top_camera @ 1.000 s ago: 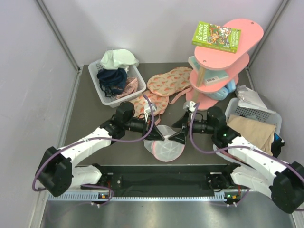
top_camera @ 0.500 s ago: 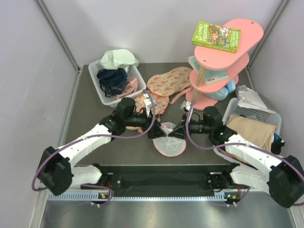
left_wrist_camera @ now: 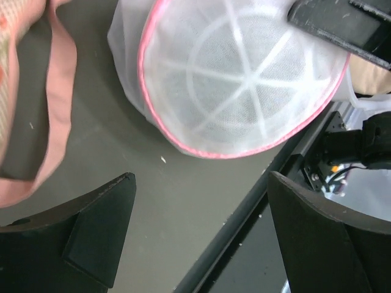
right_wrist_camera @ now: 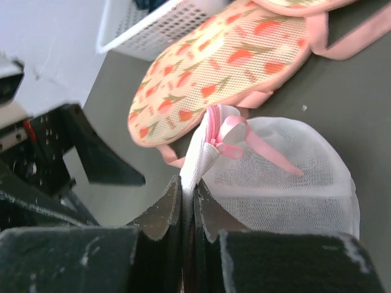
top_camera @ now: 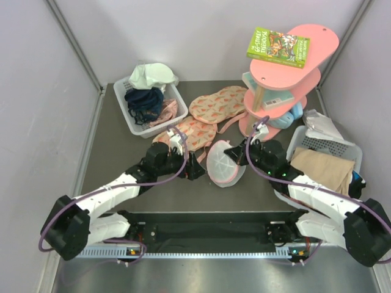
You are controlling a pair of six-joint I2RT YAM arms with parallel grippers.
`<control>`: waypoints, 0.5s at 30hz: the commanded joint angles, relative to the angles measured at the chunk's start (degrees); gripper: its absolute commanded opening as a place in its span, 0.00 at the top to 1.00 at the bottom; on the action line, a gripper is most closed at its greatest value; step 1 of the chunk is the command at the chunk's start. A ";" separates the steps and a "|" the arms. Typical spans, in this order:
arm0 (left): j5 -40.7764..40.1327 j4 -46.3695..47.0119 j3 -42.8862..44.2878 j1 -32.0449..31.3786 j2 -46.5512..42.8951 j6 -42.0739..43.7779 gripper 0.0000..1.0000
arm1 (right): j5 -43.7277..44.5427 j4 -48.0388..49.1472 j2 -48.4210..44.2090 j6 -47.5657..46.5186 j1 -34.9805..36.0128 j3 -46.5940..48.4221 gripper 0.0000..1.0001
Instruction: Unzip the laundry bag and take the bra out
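The laundry bag (top_camera: 222, 165), a white mesh dome with pink zip trim, stands tipped up on its edge at mid-table. My right gripper (top_camera: 238, 156) is shut on a fold of its white mesh beside the pink zip pull (right_wrist_camera: 227, 149), and the fabric is pinched between the jaws (right_wrist_camera: 188, 182). My left gripper (top_camera: 197, 171) hangs open just left of the bag and touches nothing. In the left wrist view the bag's ribbed dome (left_wrist_camera: 244, 79) lies beyond the open fingertips (left_wrist_camera: 200, 177). The bra is hidden.
Flat pink fruit-print pieces (top_camera: 217, 105) lie right behind the bag. A white basket (top_camera: 137, 124) of clothes stands back left. A pink tiered shelf (top_camera: 287, 73) with a green book is back right, and a basket (top_camera: 328, 146) with beige cloth is at the right.
My left gripper let go of the bag, opened and drew back to the left. My right gripper shut on the bag's edge and turned it, tipping the dome upright.
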 commanded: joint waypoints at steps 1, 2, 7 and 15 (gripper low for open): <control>0.06 16.91 -4.96 -0.27 1.77 -11.78 0.08 | 7.99 7.78 0.86 7.07 0.74 -1.67 1.00; 0.24 17.98 -5.40 -0.27 2.39 -13.62 0.08 | 8.69 7.43 0.77 7.16 1.00 -1.67 1.00; 0.59 21.33 -6.19 -0.53 7.04 -16.80 0.09 | 12.65 7.17 -0.81 7.95 2.06 -1.93 1.00; 2.70 38.71 -9.62 -1.94 14.95 -25.23 0.15 | 13.18 8.66 -1.43 9.79 2.41 -3.07 1.00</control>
